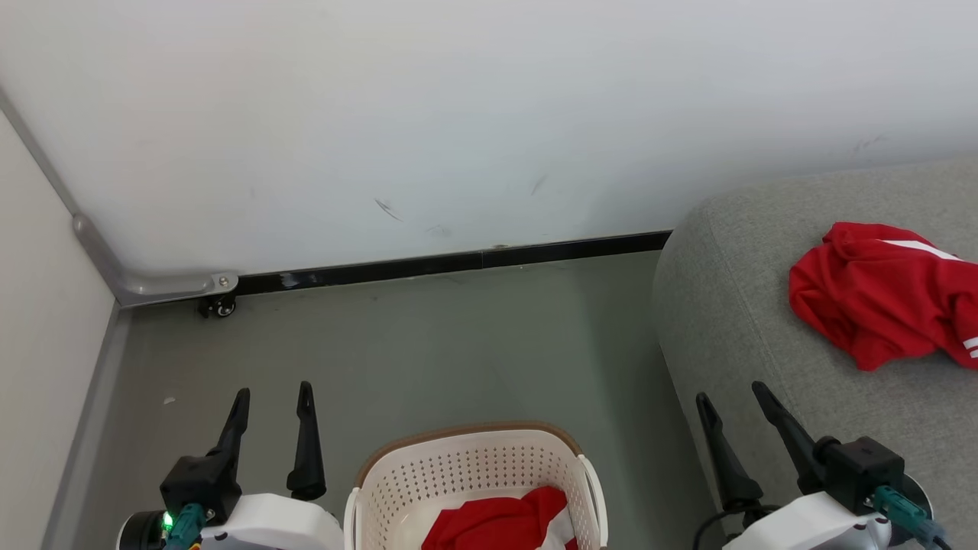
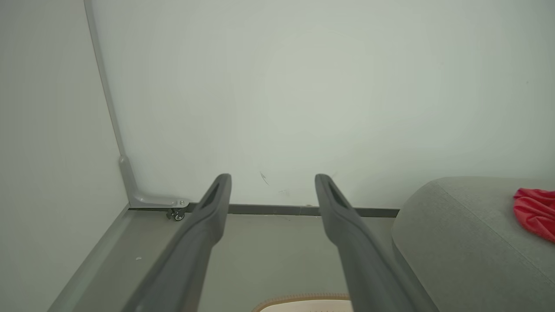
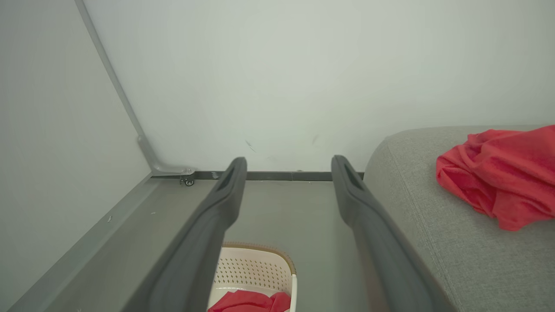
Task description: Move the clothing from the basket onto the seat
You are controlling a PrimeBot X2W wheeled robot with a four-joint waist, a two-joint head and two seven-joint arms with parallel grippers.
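Jaws spread and empty on left gripper (image 1: 274, 388) and right gripper (image 1: 730, 391). One red mesh garment (image 1: 879, 294) already on grey woven-fabric seat (image 1: 733, 321); second red garment (image 1: 497, 527) left in cream perforated plastic basket (image 1: 458, 466).

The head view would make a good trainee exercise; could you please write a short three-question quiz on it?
1. Short answer: what does the red garment at the right lie on?
2. True or false: the left gripper and the right gripper both hold cloth.
3. Multiple choice: the other red garment lies A) on the seat, B) in the basket, C) in the right gripper.

Key:
1. The seat.
2. False; both are open and empty.
3. B.
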